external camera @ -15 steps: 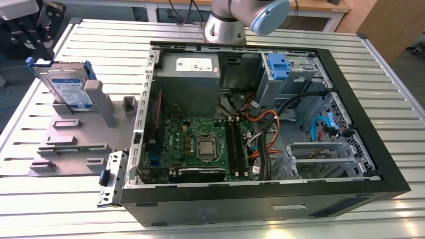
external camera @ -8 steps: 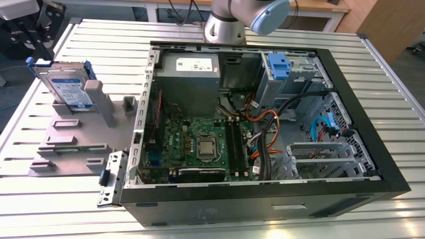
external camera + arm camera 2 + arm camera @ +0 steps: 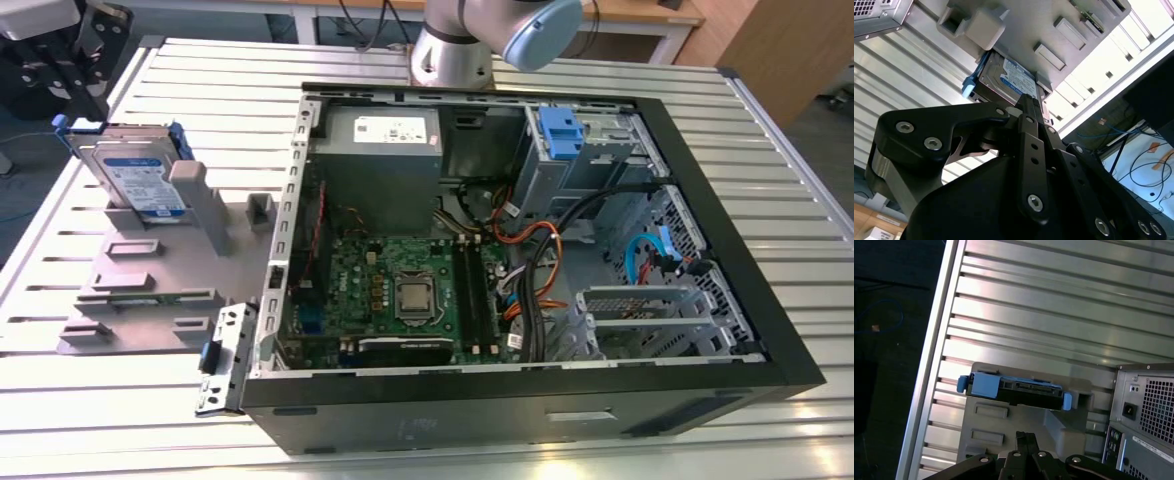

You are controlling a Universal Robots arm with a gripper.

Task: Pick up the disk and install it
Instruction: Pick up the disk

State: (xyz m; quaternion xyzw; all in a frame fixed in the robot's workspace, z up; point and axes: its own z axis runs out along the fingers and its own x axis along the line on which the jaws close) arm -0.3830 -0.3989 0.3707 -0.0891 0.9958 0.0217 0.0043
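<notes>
The disk [image 3: 138, 180] is a silver drive with a white-and-blue label in a blue carrier. It stands on edge in a slot of the grey fixture [image 3: 147, 290] at the exterior view's left. My black gripper [image 3: 83, 90] hangs just above its top edge, apart from it. In the first wrist view the fingertips [image 3: 1020, 437] lie together, a short gap from the disk's blue-framed edge [image 3: 1016, 388]. In the second wrist view the gripper [image 3: 1026, 102] points at the disk's label face [image 3: 1006, 80]. Nothing is held.
An open black computer case [image 3: 747, 250] lies on the slatted metal table [image 3: 801, 160], to the fixture's right in the exterior view. Inside are a grey power supply [image 3: 380, 140], a motherboard [image 3: 400, 290], cables and a grey drive bay with a blue bracket [image 3: 561, 135].
</notes>
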